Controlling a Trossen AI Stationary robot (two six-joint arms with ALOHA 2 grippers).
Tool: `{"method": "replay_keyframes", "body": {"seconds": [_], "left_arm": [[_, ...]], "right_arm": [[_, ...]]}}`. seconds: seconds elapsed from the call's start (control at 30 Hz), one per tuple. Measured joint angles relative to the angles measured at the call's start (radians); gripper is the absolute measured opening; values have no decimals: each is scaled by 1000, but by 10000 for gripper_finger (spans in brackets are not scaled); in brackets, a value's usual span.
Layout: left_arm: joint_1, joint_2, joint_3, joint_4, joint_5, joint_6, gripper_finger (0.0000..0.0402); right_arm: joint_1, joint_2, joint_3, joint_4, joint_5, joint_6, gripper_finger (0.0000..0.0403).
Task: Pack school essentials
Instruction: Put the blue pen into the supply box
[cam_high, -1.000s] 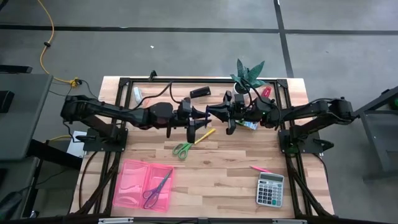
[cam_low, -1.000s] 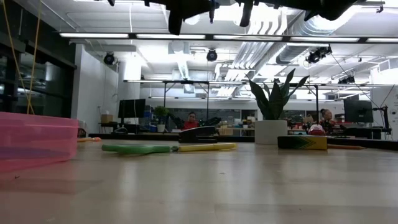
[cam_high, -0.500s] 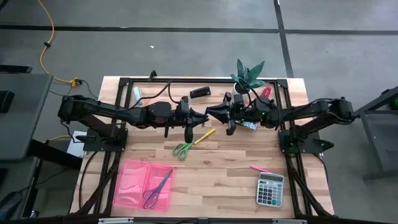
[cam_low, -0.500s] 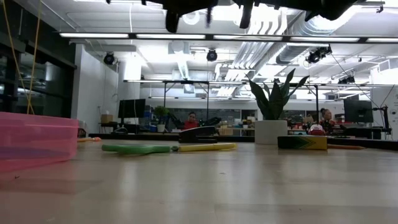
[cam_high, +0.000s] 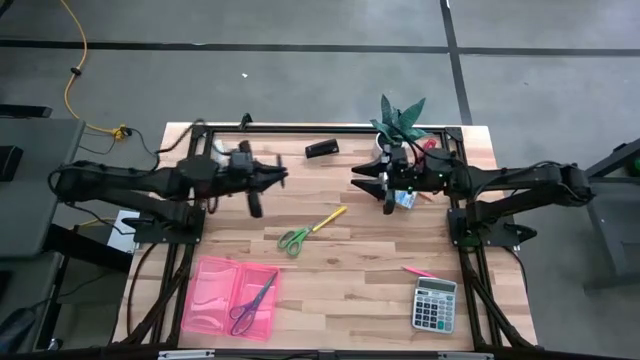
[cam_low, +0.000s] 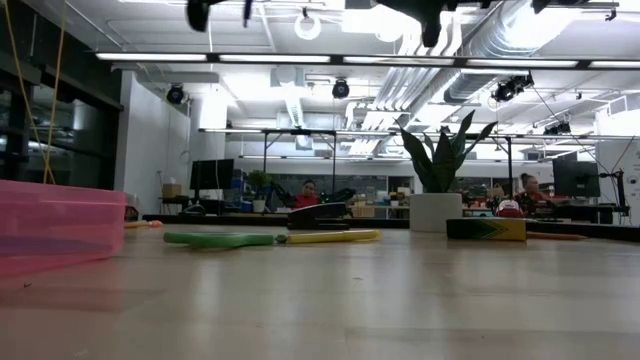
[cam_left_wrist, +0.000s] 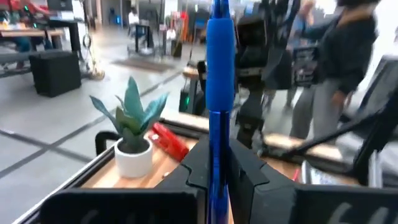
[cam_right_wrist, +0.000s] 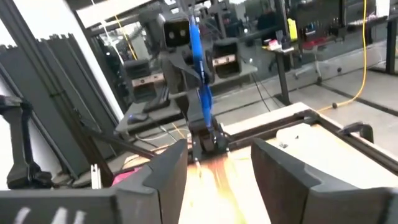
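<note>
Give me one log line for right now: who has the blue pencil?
left tool: shut on blue pencil, held above table | right tool: open, empty, facing it | pink tray: purple scissors inside

Scissors (cam_high: 251, 303) in tray (cam_high: 213, 290) front-left; calculator (cam_high: 434, 304) front-right; plant (cam_high: 398, 122) rear.

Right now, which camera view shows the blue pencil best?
The left wrist view: the blue pencil stands upright, large, clamped in the left gripper. The right wrist view shows it farther off, thinner. In the high view it is just a thin dark stick across the left gripper's fingertips; the low view shows only its lower end.
</note>
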Motion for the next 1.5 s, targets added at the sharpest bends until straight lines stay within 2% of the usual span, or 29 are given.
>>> {"method": "replay_keyframes", "body": {"seconds": [0.13,0.27,0.73,0.97,1.1,1.2,1.3,1.4,1.5], "left_arm": [[-26,-113,-114,64,1,-45,11],[-55,-166,-155,59,1,-60,11],[-71,-169,-154,56,-11,-50,11],[-71,-169,-154,21,49,-78,11],[-84,-169,-154,-44,90,-162,11],[-142,-169,-154,-154,126,-278,11],[-252,-158,-154,-274,125,-434,11],[-403,-115,-153,-359,86,-614,11],[-573,-37,-153,-371,7,-780,11]], "right_arm": [[2,-4,0,-16,-2,-1,172],[2,-5,0,-14,-2,0,172],[2,-5,0,-13,-2,0,172],[2,-5,0,-14,-2,25,172],[2,-4,0,-14,-2,26,172],[2,-4,0,-14,-2,26,172],[2,-4,0,-21,-2,26,172],[2,-4,0,-34,-2,26,172],[2,-4,0,-56,-2,26,172]]}}
